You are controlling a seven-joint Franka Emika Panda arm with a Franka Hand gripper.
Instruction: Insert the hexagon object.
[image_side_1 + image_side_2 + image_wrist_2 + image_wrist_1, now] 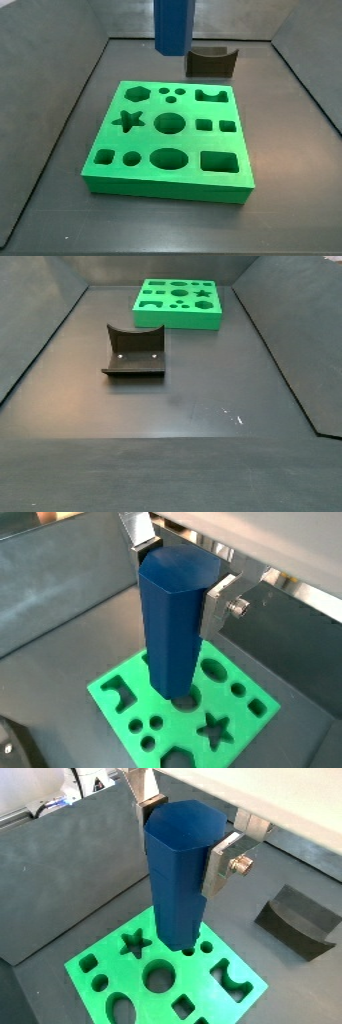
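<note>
My gripper (185,833) is shut on the hexagon object (181,878), a tall matte blue bar held upright by its upper part between the silver fingers (221,863). It also shows in a wrist view (174,622), with the gripper (181,574) around its top. The bar hangs above the green board (120,968) with shaped holes, its lower end over the part near the star hole (132,945). In a side view only the bar's lower part (173,25) shows, clear of the board (100,170), whose hexagon hole (136,93) is at its far left corner. The gripper is out of both side views.
A dark grey block with a curved notch (210,62) stands on the floor behind the board, also seen in a side view (134,351) and a wrist view (297,918). Grey walls enclose the dark floor (201,396). The board (178,321) sits in front of the block.
</note>
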